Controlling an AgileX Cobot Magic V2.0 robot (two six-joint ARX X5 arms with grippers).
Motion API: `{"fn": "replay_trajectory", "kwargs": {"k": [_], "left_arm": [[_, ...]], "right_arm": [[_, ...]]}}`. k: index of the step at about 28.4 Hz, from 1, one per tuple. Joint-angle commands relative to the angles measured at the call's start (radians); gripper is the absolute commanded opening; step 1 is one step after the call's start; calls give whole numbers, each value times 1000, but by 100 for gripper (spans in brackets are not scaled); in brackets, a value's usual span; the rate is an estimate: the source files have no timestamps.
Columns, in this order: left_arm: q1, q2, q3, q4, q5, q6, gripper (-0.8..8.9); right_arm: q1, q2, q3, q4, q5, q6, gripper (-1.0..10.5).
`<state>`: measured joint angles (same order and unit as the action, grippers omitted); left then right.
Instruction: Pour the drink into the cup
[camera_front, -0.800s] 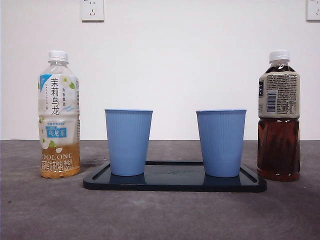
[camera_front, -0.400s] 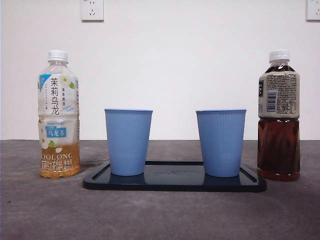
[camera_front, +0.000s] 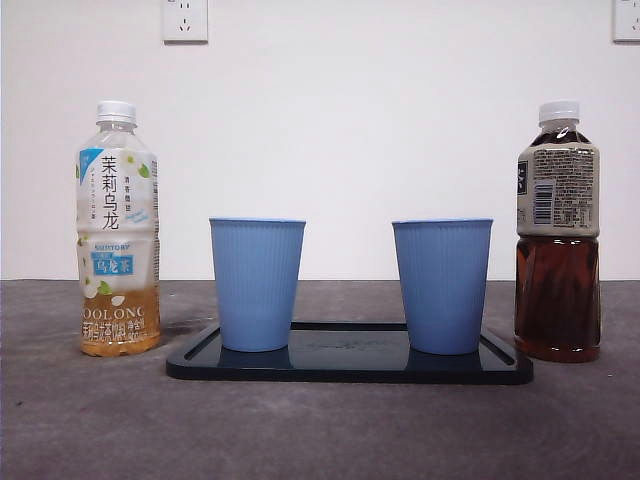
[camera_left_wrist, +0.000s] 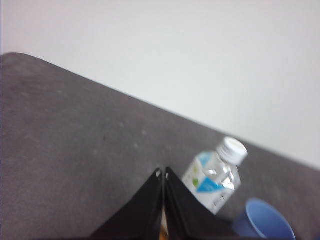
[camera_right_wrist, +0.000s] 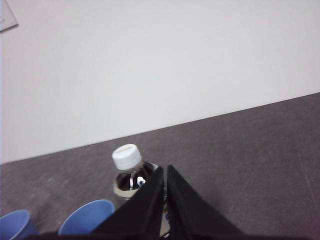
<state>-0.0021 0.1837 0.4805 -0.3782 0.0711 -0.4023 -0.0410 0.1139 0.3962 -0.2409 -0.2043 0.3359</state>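
Note:
Two blue ribbed cups stand on a black tray (camera_front: 350, 368): the left cup (camera_front: 257, 283) and the right cup (camera_front: 442, 285). A pale oolong tea bottle (camera_front: 118, 230) with a white cap stands left of the tray. Right of the tray is a dark tea bottle (camera_front: 557, 233), capped too. Neither arm shows in the front view. My left gripper (camera_left_wrist: 163, 172) is shut, above and short of the oolong bottle (camera_left_wrist: 215, 176). My right gripper (camera_right_wrist: 165, 170) is shut, above and short of the dark bottle (camera_right_wrist: 131, 175).
The grey table (camera_front: 320, 430) runs back to a white wall with power sockets (camera_front: 185, 19). A blue cup (camera_left_wrist: 262, 220) shows beside the oolong bottle in the left wrist view; another cup (camera_right_wrist: 85, 218) shows in the right wrist view.

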Motion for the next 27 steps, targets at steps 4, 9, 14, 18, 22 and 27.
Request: {"fn": "replay_trajectory", "kwargs": {"k": [4,9,14,18,22,27], "left_arm": [[2,145,142,-144,144,190,8],[0,285,254,-315,278,332,7],[-37,367,312,-415,361,409,7],[-81,386,317,-462,414,441,7],[-112,386,317,-493,417,454,7],[-118,385,317,-490,417,454,35]], "right_arm": [[-2,119,151,-162,-105,-119,6],[-1,237,273,-369,-234,-252,6],[16,314,352,-545,-301,-354,6],[58,338,376,-657,-299,-407,6],[97,343,376,-735,-294,-433,6],[111,342,376,-732,-293,-433,18]]}}
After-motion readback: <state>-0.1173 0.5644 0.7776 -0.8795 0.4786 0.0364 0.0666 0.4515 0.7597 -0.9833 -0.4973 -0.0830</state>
